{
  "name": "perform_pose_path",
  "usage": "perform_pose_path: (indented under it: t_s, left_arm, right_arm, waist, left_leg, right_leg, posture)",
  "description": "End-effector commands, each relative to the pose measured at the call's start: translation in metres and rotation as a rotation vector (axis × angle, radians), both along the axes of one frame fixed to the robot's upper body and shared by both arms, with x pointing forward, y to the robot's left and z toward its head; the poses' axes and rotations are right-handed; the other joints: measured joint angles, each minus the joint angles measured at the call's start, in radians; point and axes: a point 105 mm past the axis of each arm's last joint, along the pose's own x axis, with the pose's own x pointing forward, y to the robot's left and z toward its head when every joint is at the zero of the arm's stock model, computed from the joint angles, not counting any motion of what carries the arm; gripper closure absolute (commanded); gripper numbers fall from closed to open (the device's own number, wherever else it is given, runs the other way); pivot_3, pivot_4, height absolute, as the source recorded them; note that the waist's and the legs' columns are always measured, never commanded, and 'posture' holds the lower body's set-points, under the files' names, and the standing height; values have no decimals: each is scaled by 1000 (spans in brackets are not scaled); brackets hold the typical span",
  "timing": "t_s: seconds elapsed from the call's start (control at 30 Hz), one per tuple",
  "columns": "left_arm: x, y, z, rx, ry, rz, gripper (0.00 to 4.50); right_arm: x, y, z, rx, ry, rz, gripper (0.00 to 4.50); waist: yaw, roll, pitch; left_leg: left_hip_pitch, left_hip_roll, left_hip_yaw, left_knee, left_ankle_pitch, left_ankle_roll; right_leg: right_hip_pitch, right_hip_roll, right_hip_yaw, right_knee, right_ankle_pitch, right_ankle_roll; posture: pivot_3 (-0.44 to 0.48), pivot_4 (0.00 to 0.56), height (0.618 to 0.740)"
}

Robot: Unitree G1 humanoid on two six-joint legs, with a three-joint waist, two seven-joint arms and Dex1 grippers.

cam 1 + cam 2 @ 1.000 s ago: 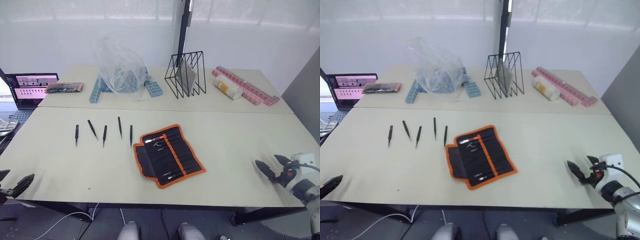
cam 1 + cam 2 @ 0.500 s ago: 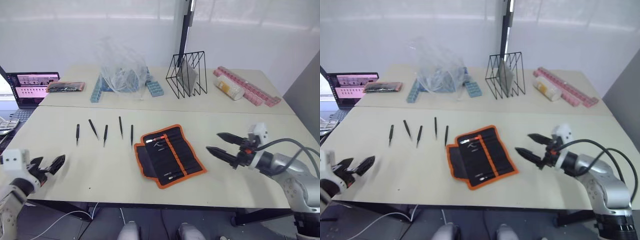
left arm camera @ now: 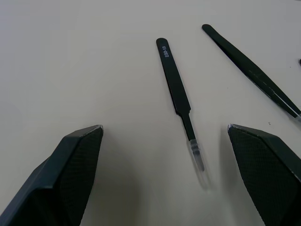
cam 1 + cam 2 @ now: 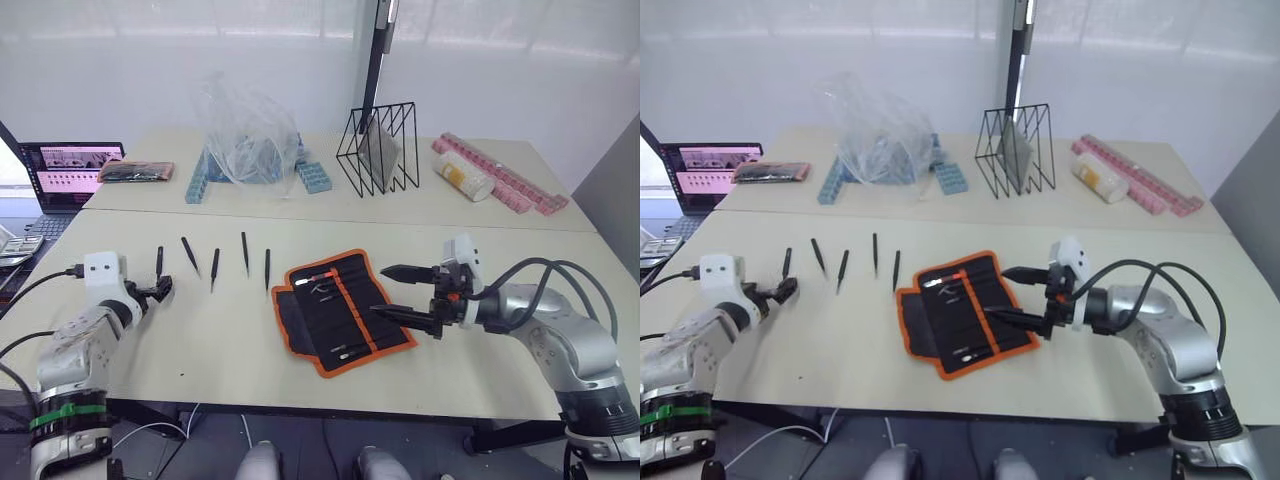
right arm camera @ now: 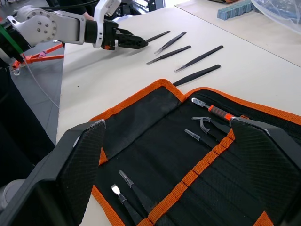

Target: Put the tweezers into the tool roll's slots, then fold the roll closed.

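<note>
1. Your left gripper (image 3: 162,176), jaws wide, straddles the leftmost of the tweezers (image 3: 178,94); all five lie left of the tool roll (image 4: 338,310); none slotted.
2. Right gripper (image 4: 378,291), spread wide, hovers over the roll's right edge.
3. Next: lower, pinch squarely.
4. Beige table (image 4: 480,255); laptop (image 4: 70,170) far left.

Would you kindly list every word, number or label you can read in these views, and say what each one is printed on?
"ESD-13", as best it reads: small white print near the blunt end of the tweezer lying between the left gripper's open fingers.
Laptop screen: pink panels, too small to read.
Tool roll and its tools: no legible marking.
</note>
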Motion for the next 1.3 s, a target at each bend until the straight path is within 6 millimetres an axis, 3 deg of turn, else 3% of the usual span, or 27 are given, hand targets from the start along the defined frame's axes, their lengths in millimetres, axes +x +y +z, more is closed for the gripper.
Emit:
perform_pose_path:
  t_s: [0.03,0.17,0.27,0.63,0.67,0.9,1.03,1.13,1.3]
  left_arm:
    - [8,-6,-22,5,67,-13,0]
    - [15,-9,-36,12,104,-16,0]
    - [21,-17,-41,8,110,-48,751]
    - [28,-23,-45,0,108,-79,4348]
    - [28,-22,-45,1,107,-78,4471]
    - [26,-13,-32,37,58,-74,4471]
    - [21,-10,-10,92,-2,-95,4471]
    - [11,-12,28,168,-76,-137,4471]
    - [-2,-36,68,216,-123,-235,4500]
  right_arm:
    - [-2,2,9,5,-32,13,10]
    - [-3,2,10,7,-33,4,10]
    - [-4,1,9,4,-28,-3,0]
    - [-8,0,6,-8,-27,-24,0]
    - [-9,0,5,-10,-27,-27,0]
    - [-12,2,2,-4,-45,-113,0]
    - [-14,0,-7,-26,-58,-217,0]
    - [-20,-4,-19,-7,-43,-354,0]
    - [-25,0,-33,15,-19,-487,1441]
  waist:
    - [4,0,0]
    - [8,4,-3]
    - [13,7,-4]
    - [19,9,-5]
    - [20,9,-5]
    - [18,9,-5]
    - [14,8,-5]
    - [11,7,-4]
    - [7,0,0]
  left_leg:
    - [0,0,0,0,0,0]
    - [1,-1,0,0,0,0]
    - [2,-1,0,0,1,-1]
    - [2,-2,0,1,1,-1]
    - [2,-2,0,1,1,-1]
    - [2,-2,0,1,1,-1]
    - [0,-1,0,1,1,-1]
    - [-1,-1,0,1,1,-1]
    - [-3,1,-3,0,1,-2]
  right_leg:
    - [0,0,0,0,0,0]
    - [1,0,0,1,0,0]
    - [1,0,0,1,0,0]
    - [2,-1,0,1,0,0]
    - [2,-1,0,1,0,1]
    - [2,-1,0,1,0,1]
    - [1,-1,0,1,0,1]
    - [0,0,0,1,0,1]
    - [-2,2,0,0,0,0]
  posture:
    - [0,150,705]
    - [0,150,705]
    - [0,150,705]
    - [0,150,705]
    - [0,150,705]
    - [0,150,705]
    - [0,150,705]
    - [0,150,705]
    - [0,150,705]
